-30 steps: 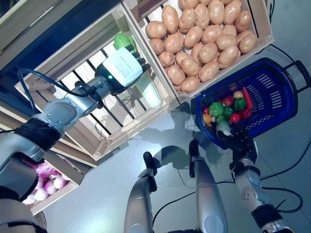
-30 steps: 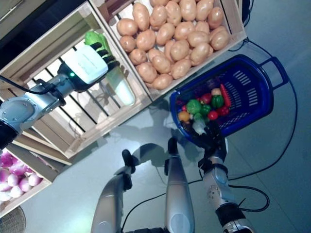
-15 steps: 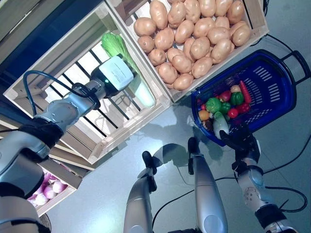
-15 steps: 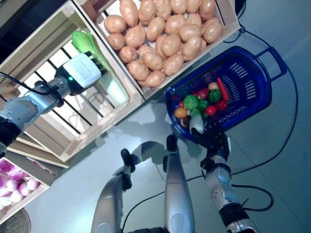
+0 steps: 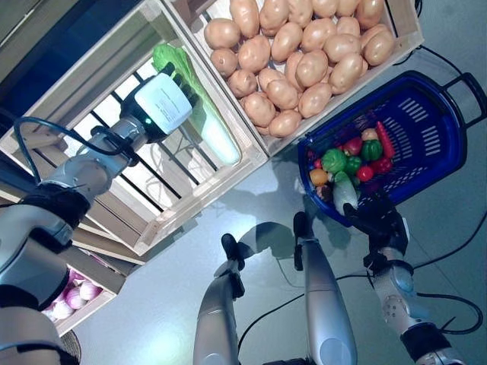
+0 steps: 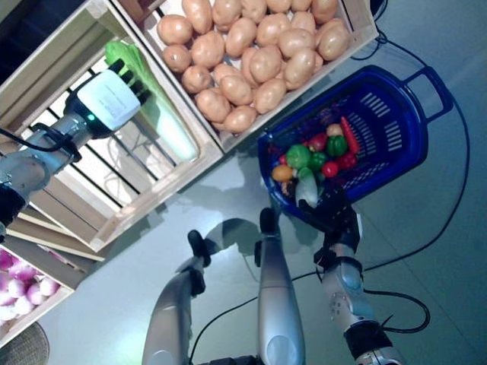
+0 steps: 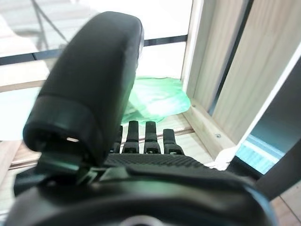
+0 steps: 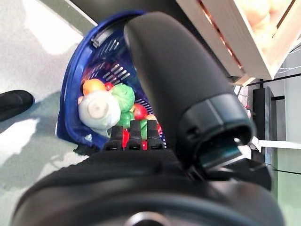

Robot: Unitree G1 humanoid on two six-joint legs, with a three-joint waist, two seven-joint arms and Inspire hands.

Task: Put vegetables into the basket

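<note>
Cabbage (image 5: pixel 199 114), long and pale with green leafy top, lay in slatted wooden crate (image 5: pixel 114 182). Left hand (image 5: pixel 156 103) hovered over it, fingers straight, gripping nothing. Blue basket (image 5: pixel 426 129) sat on floor, peppers, tomatoes and white vegetable (image 5: pixel 344 192) piled inside. Right hand (image 5: pixel 377 220) at basket's near rim; fingers' state unclear. Potatoes (image 5: pixel 304 61) filled neighbouring crate.

Bright glare on the floor (image 5: pixel 160 334); wrist views blur close up.
</note>
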